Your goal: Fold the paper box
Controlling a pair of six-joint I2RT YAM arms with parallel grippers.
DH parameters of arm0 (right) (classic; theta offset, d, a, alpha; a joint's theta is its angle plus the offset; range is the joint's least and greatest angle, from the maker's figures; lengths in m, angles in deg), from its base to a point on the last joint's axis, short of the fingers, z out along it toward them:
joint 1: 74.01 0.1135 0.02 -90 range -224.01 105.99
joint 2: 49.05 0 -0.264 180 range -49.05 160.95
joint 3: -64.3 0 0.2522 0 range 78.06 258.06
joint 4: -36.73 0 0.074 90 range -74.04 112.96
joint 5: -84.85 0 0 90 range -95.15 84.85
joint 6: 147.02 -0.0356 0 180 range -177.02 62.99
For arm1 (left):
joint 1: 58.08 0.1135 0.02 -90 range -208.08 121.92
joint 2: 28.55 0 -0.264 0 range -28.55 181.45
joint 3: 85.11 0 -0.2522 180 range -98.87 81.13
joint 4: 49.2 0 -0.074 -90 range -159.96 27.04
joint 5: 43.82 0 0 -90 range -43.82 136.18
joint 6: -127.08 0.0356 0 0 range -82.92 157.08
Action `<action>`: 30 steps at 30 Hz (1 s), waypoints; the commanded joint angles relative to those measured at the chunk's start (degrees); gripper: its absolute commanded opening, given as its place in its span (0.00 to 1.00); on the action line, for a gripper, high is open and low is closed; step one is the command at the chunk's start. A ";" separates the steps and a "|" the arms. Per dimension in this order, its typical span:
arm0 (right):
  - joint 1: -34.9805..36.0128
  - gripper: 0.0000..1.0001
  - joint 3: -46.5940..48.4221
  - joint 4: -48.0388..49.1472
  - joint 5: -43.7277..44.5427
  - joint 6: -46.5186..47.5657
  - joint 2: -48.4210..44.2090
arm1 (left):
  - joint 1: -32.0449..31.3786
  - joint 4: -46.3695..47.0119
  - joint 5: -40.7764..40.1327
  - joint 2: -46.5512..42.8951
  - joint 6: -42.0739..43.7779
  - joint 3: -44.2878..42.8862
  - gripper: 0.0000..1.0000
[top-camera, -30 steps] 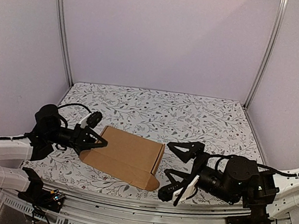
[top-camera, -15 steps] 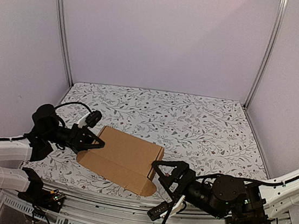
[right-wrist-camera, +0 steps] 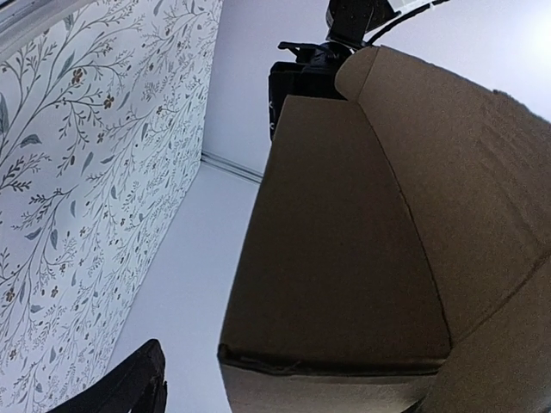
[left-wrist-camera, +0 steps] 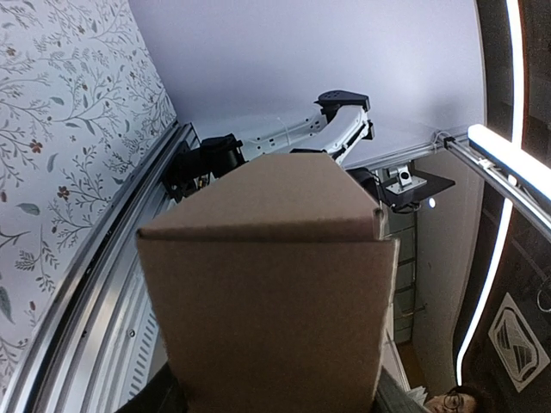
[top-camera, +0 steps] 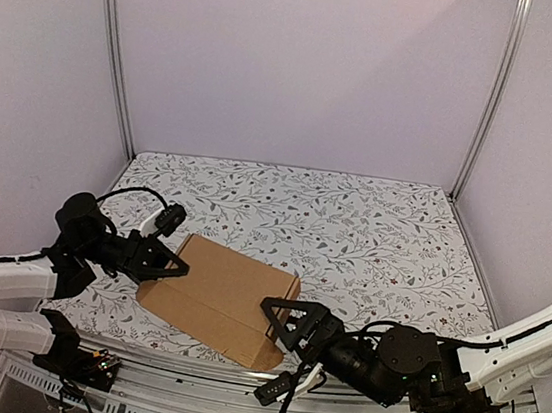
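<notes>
– Right gripper (top-camera: pixel 283 357) has slid left along the bottom of the top view. Now it sits at the right end of the paper box (top-camera: pixel 220 295). The box has scooted a bit left too.
– Where is the box?
– In the air above the flowery table (top-camera: pixel 374 229), at the lower middle of the top view, between the two arms.
– Is anyone holding it?
– Yes. The left gripper (top-camera: pixel 167 259) pinches its left end. In the left wrist view the box sits right between the fingers.
– And the right one?
– Its jaws stand wide apart by the box's end. It grips nothing yet.
– What step is this?
– I think it is getting ready to close that end. The rounded flap (right-wrist-camera: pixel 448 155) sticks out there.
– What comes next?
– I guess the right gripper needs to push or pinch that flap and tuck it in. The left one has to stop the box from sliding.
</notes>
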 commanded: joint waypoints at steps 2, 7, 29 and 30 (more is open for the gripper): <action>0.75 0.83 2.33 3.63 -0.22 1.87 0.77 | 0.22 -0.70 1.33 -1.42 1.95 0.45 0.43; 0.79 0.72 2.47 3.54 -0.15 1.71 0.44 | 0.18 -2.22 1.34 -2.51 2.94 0.62 0.43; 1.05 0.45 1.16 2.81 4.30 -6.51 -0.45 | 0.27 -22.87 -3.35 -6.30 14.89 -4.15 0.82; 1.07 0.45 0.96 2.17 4.78 -7.96 -0.94 | 0.27 -25.52 -4.36 -6.74 16.47 -5.54 0.84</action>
